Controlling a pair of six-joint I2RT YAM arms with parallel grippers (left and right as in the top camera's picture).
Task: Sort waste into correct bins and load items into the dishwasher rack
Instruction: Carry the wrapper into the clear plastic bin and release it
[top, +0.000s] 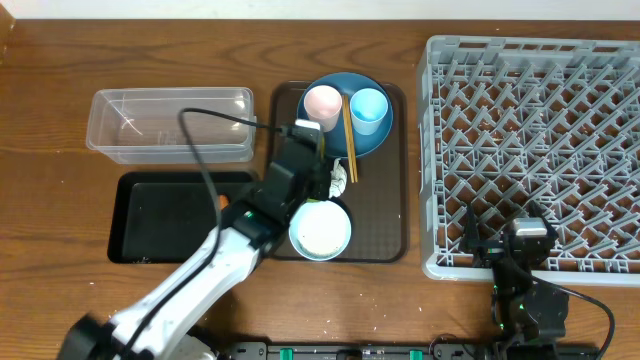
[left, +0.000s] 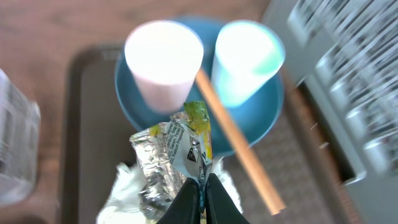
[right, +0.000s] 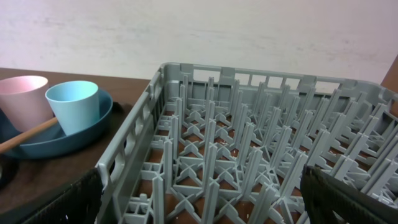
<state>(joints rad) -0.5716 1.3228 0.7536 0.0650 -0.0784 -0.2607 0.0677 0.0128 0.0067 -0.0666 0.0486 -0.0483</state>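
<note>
The paper wrapper (left: 168, 155), crumpled white, silver and yellow, is above the middle of the serving tray (top: 382, 212). It is held in the air over the space between the plate (top: 345, 82) at the tray's far end and the bowl (top: 320, 230) at its near left corner. The left gripper (left: 203, 186) has its claw pinched tight on a lower edge of the wrapper, the two dark fingers pressed together with the paper caught between them. The wrapper is lifted off the tray.

On the dark-blue plate the pink cup (top: 322, 102) stands to the left and the light-blue cup (top: 368, 108) to the right, both upright. The chopsticks (top: 350, 150) lie between the cups and run off the plate's near rim toward the wrapper.

Left of the serving tray, the clear tub (top: 170, 125) sits toward the desk's far edge. The black tray (top: 160, 220) is just in front of it, toward the near edge. A small orange carrot piece (top: 222, 201) shows at the black tray's right side, just beside the left arm (top: 200, 275).

The grey rack (top: 540, 130) fills the right side of the desk (top: 50, 60), close beside the serving tray. The right gripper (right: 200, 177) hangs at the rack's near edge with its claw spread wide and nothing held in it.
</note>
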